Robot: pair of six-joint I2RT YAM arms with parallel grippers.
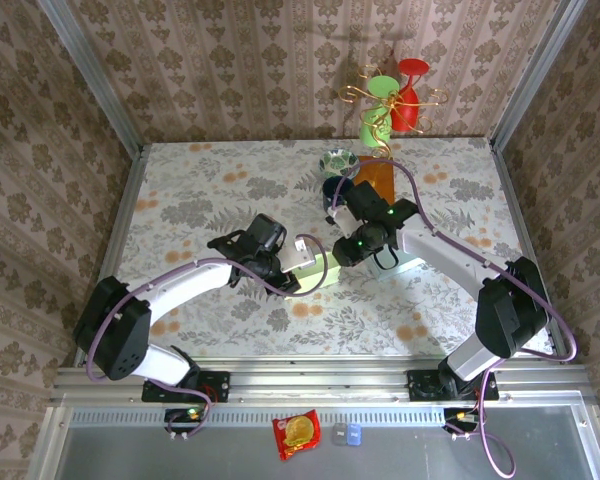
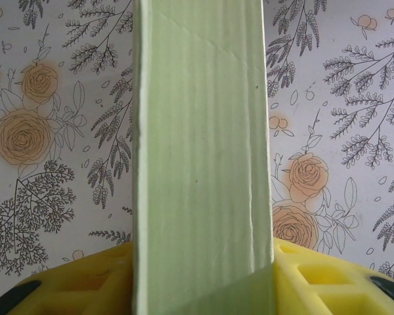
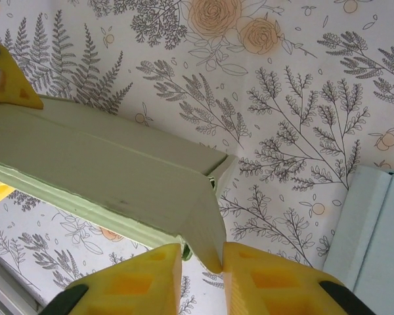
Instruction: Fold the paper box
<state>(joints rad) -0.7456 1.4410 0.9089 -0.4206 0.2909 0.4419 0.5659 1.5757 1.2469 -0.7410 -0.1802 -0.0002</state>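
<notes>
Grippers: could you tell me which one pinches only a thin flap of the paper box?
The right gripper: it nips a thin flap of the paper box, whereas the left gripper straddles a wide panel.

Bright, even light; soft shadows

Centre: pale green paper box (image 1: 320,268) on floral table (image 1: 230,180), between left gripper (image 1: 290,272) and right gripper (image 1: 340,252).
Behind: patterned ceramic bowl (image 1: 338,160), left of orange wooden board (image 1: 377,178).
Near ledge: red snack packet (image 1: 296,433).

Back, just right of centre: wire stand (image 1: 355,94) bearing green cup (image 1: 373,128) and red cup (image 1: 404,115); patterned bowl (image 1: 338,161) just beside. Near ledge: red snack packet (image 1: 296,434).
</notes>
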